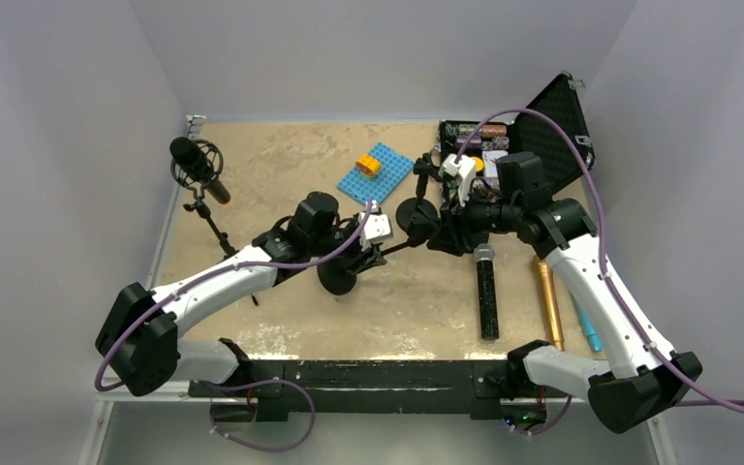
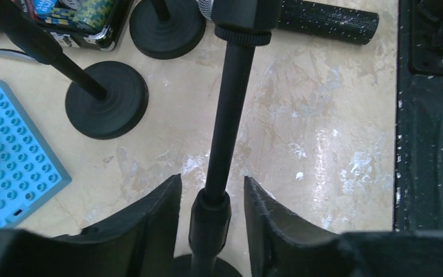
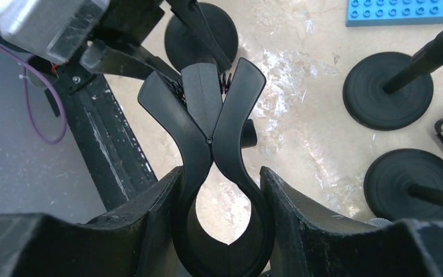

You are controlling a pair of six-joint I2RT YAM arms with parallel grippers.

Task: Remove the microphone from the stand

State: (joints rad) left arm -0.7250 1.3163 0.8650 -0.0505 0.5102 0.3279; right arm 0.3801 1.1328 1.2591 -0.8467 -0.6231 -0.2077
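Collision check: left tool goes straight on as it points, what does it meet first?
The stand pole, already between its fingers with gaps either side; beyond that probably the tabletop, depth unclear.

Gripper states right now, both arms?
Left gripper: open, straddling the thin black stand pole, gaps either side.
Right gripper: shut on the black plastic spring-type microphone clip.

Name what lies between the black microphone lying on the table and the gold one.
Nothing: the top view shows bare table between the black microphone and the gold microphone.
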